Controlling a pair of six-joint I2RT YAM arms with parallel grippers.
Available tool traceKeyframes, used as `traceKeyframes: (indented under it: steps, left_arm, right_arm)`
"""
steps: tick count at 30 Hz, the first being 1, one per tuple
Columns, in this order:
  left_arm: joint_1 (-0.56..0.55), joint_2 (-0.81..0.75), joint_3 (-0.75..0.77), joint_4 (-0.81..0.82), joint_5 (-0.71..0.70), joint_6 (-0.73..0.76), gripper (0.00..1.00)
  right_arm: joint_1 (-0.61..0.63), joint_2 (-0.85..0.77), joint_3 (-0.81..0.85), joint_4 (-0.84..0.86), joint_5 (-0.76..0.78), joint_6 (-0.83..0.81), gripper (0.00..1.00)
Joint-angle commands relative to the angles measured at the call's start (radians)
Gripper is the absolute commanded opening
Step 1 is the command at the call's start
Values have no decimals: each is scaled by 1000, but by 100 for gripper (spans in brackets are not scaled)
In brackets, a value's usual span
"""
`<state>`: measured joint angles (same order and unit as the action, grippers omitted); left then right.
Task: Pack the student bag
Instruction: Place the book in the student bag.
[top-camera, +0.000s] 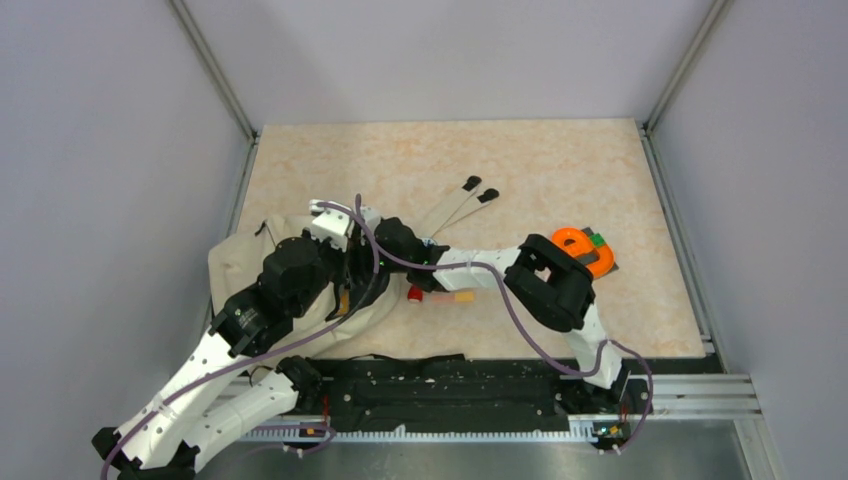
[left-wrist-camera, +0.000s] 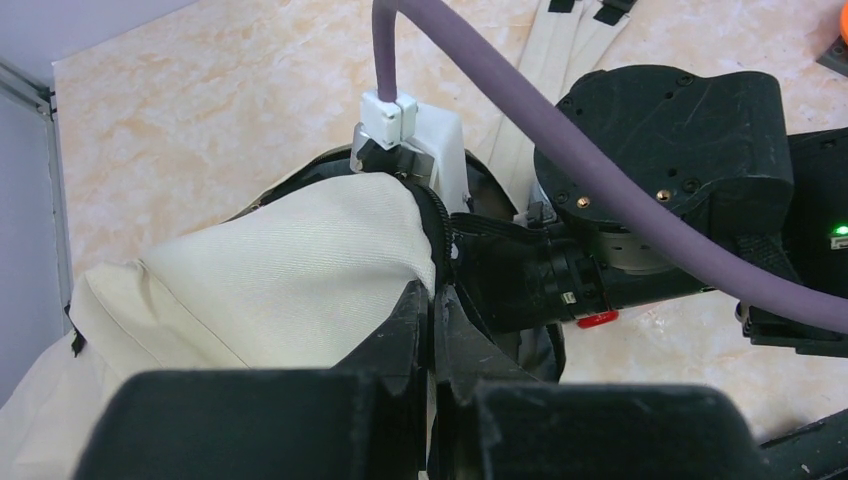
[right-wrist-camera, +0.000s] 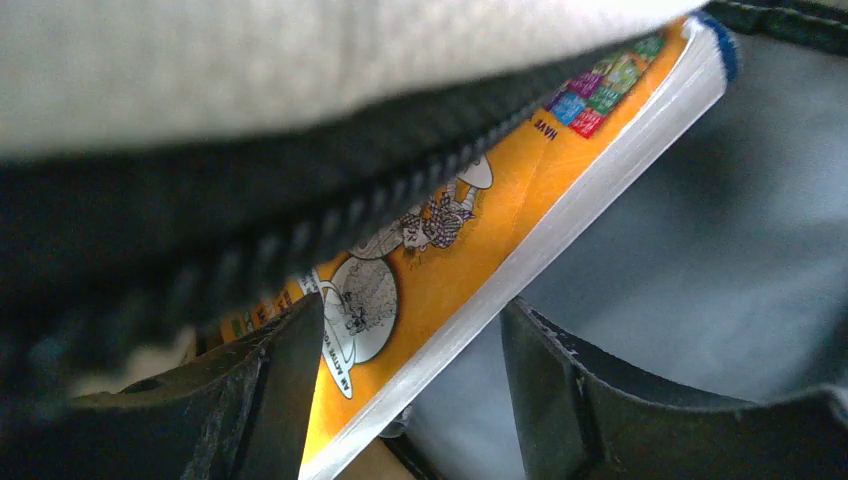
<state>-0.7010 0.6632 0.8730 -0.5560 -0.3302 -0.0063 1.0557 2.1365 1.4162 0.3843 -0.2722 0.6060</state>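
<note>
**Book Inside, Flap Held Up**

The student bag (top-camera: 235, 265) lies slumped at the left of the table (top-camera: 560, 170), close to the arm bases. Its mouth faces right and its shoulder straps (top-camera: 455, 200) trail toward the middle.

The left gripper (left-wrist-camera: 436, 300) is clamped tight on the zippered lip of the upper flap. I'd say the reason is plain: it lifts the cloth so the mouth gapes wide enough for the other arm. That arm reaches across and is buried to the wrist in the opening.

The right gripper (right-wrist-camera: 410, 305) has its fingers parted on either side of an orange-covered book (right-wrist-camera: 450, 230). A gap shows between the page edge and one finger, so it grips nothing I can see. The book looks to be resting on the lining.

From overhead little of this shows, because the arms cover the mouth. That view does show what waits outside: a red-capped stick (top-camera: 440, 296) just beside the bag and an orange ring (top-camera: 580, 245) well off to the right. Only the left wrist camera shows the pinch on the lip. Only the right wrist camera sees inside the bag, with the zipper teeth (right-wrist-camera: 300, 220) running above the book.
</note>
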Motion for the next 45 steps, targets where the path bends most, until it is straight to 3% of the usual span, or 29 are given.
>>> traceKeyframes:
  steps: [1,9,19,26,34,36,45]
  left_arm:
    - [0,-18,11,111,22,-15,0]
    - [-1,-13,6,109,18,-11,0]
    - [1,-1,5,111,19,-8,0]
    - [1,9,4,111,23,-8,0]
    - [3,36,5,92,-20,-1,0]
    - [3,62,14,72,-54,-1,5]
    - [3,114,54,51,-21,-30,57]
  right_arm:
    - [13,-101,-7,-22,87,-93,64]
    - [15,-80,-1,-1,39,-78,50]
    - [18,64,139,43,-99,-47,37]
    - [19,119,234,62,-151,-97,35]
    - [10,-16,100,39,-98,-150,39]
    - [4,-71,42,37,-70,-171,43]
    - [-101,-335,-218,-14,42,-227,54]
